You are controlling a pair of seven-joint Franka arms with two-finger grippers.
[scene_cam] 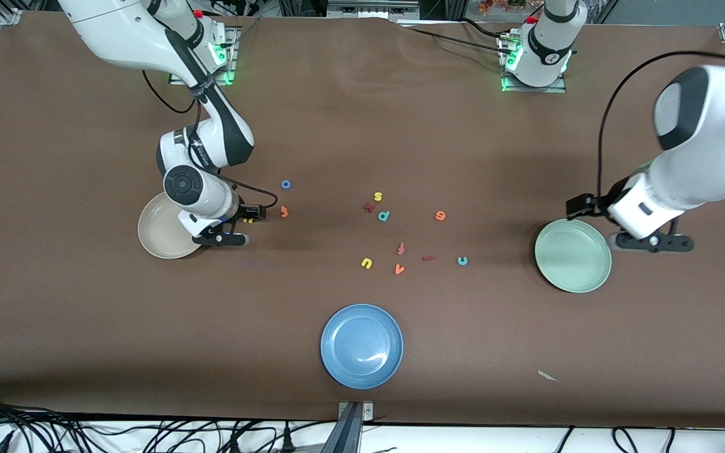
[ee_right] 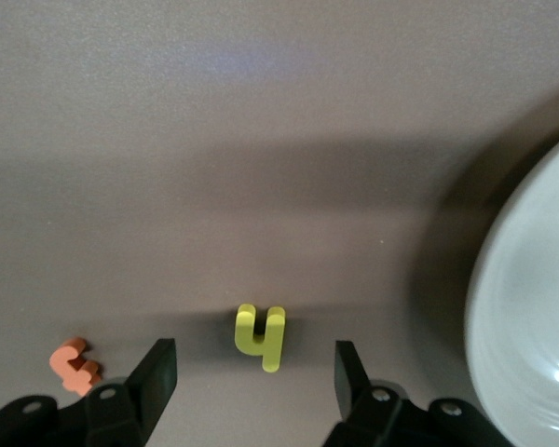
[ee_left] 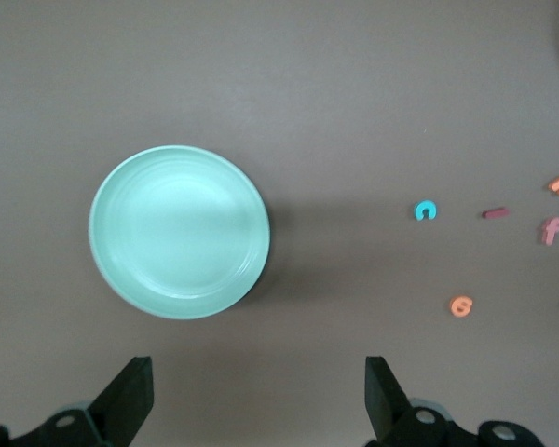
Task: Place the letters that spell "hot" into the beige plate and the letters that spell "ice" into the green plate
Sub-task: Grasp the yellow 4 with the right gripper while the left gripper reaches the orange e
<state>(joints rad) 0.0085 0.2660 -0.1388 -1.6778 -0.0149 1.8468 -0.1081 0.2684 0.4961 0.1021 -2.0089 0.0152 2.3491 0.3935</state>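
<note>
While I watch the front view from its left edge across, my right gripper [scene_cam: 236, 228] sits low over the worktop [scene_cam: 362, 113] just beside the beige plate [scene_cam: 160, 236]. Its fingers [ee_right: 158, 372] are partly apart with the yellow h [ee_right: 260, 336] between them, not touching it. Just outside one finger lies the orange t [ee_right: 74, 364]; the blue o [scene_cam: 286, 184] is a bit farther off. Scattered well apart from either gripper are the orange e [scene_cam: 440, 216], dark red i [scene_cam: 428, 258] and teal c [scene_cam: 462, 260]. My left gripper [ee_left: 259, 396] hangs wide open and empty beside the green plate [ee_left: 178, 232], on the move.
</note>
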